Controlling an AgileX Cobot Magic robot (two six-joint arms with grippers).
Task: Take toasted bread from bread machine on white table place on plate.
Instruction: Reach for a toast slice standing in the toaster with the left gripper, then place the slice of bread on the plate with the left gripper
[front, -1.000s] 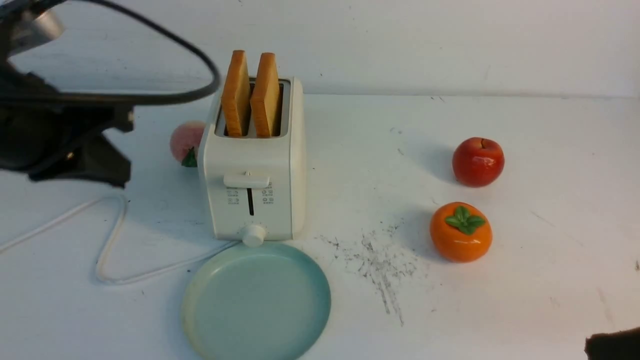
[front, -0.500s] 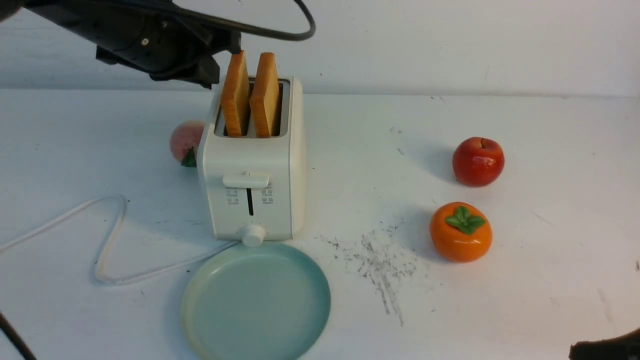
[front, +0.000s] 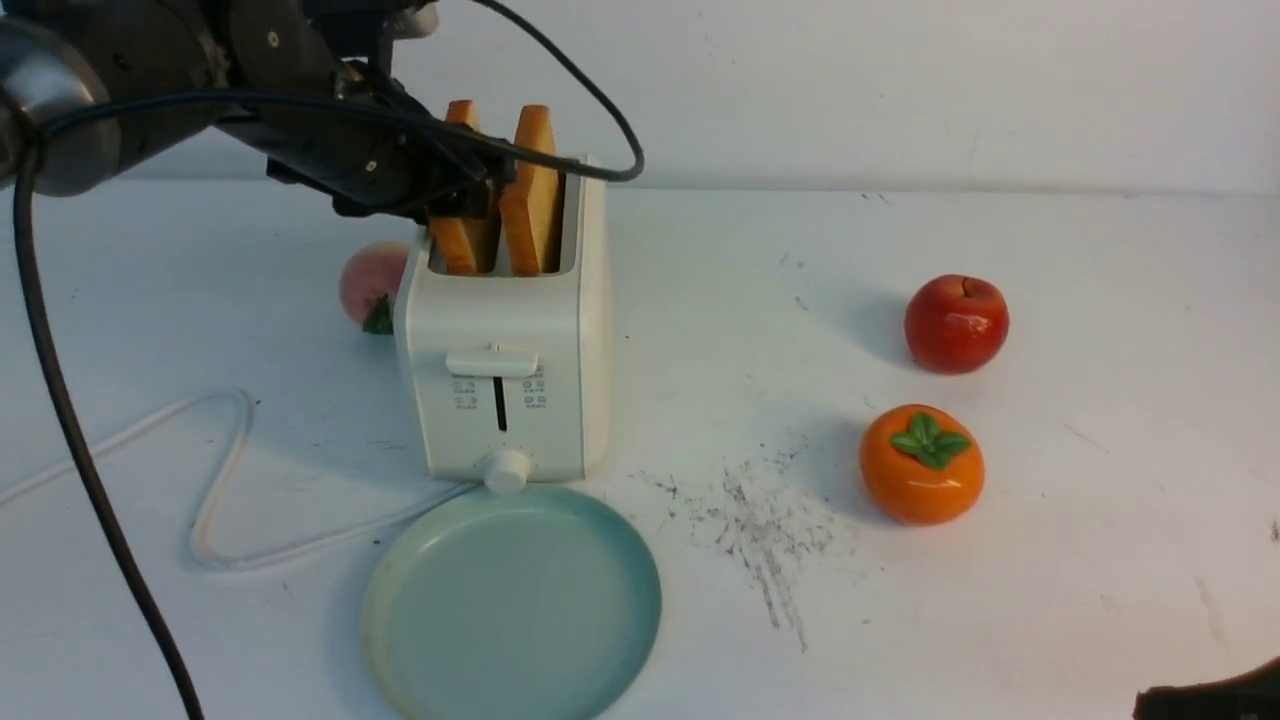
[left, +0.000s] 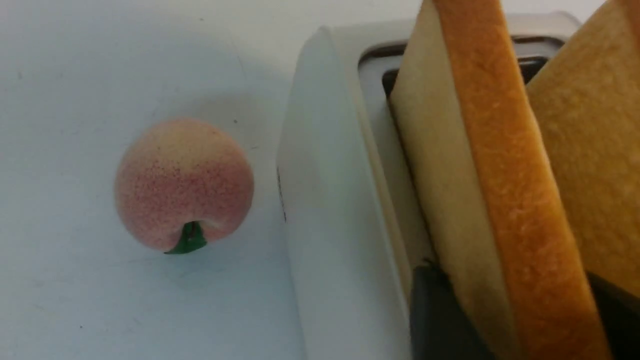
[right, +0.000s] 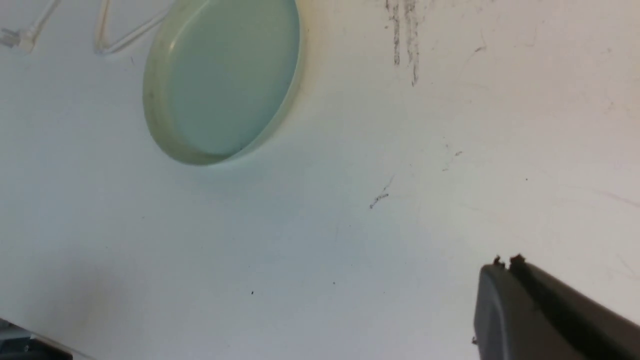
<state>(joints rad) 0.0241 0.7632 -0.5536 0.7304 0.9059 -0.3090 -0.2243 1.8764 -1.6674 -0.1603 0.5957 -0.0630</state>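
- 2 slices of toasted bread (front: 532, 190) stand upright in the bread machine (front: 505, 340), tops poking out within a claw's reach.
- The left gripper (front: 468, 195) straddles the left slice (left: 505, 165), jaws parted either side. No squeeze is evident.
- The right gripper (right: 505, 262) hovers well above the table, closed and empty.
- The plate (front: 385, 590) lies bare on the white table (front: 1050, 560), just before the bread machine, likely to keep the carry short.

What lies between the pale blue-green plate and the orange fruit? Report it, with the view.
Front view: only white tabletop with a patch of dark grey scratch marks separates the round pale blue-green plate from the glossy orange leaf-topped fruit.
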